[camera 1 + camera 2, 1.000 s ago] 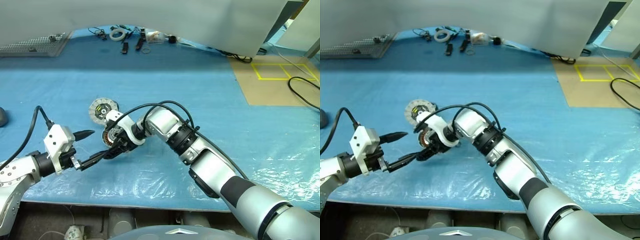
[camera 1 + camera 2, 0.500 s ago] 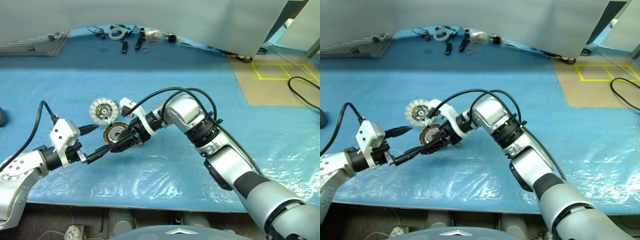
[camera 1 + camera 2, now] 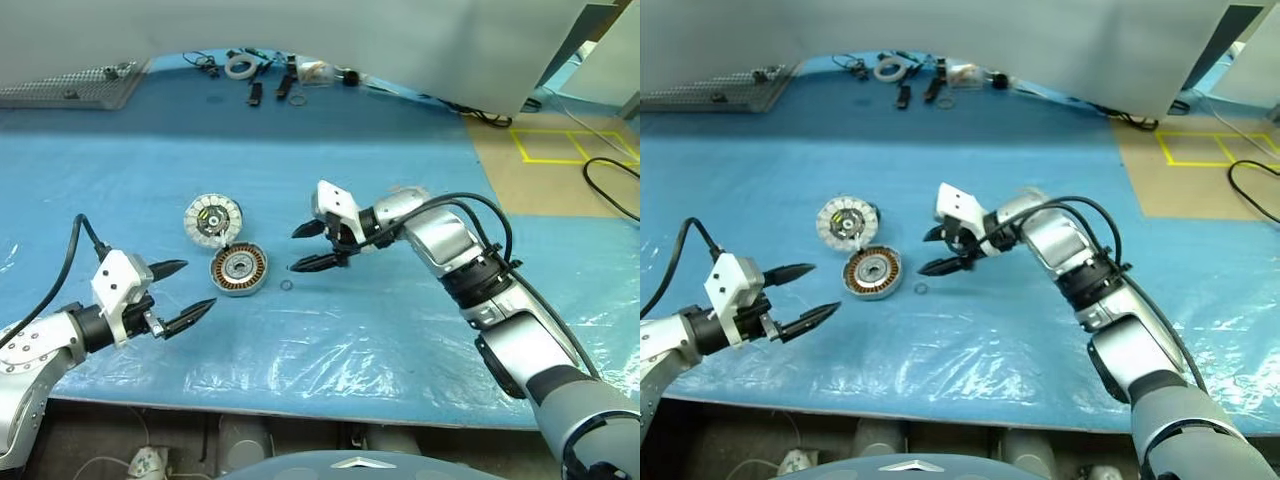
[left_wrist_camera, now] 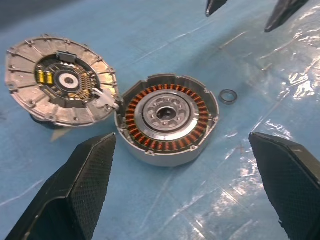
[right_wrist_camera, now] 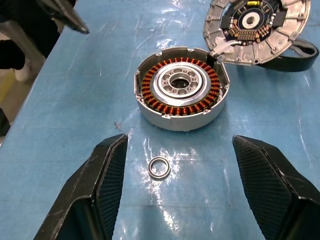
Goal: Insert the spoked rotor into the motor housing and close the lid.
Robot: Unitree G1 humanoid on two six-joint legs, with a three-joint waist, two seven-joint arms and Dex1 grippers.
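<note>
Both pairs of jaws spread wide and empty: left gripper raised over the blue plastic-covered table, near its front edge; right gripper raised just right of the parts, fingers pointing left. Between the two, motor housing flat on the sheet, copper windings and silver hub facing up; small metal ring loose on the sheet just beside it on the right. Lid touching the housing's far-left rim, segmented face up, tilted on something dark beneath.
</note>
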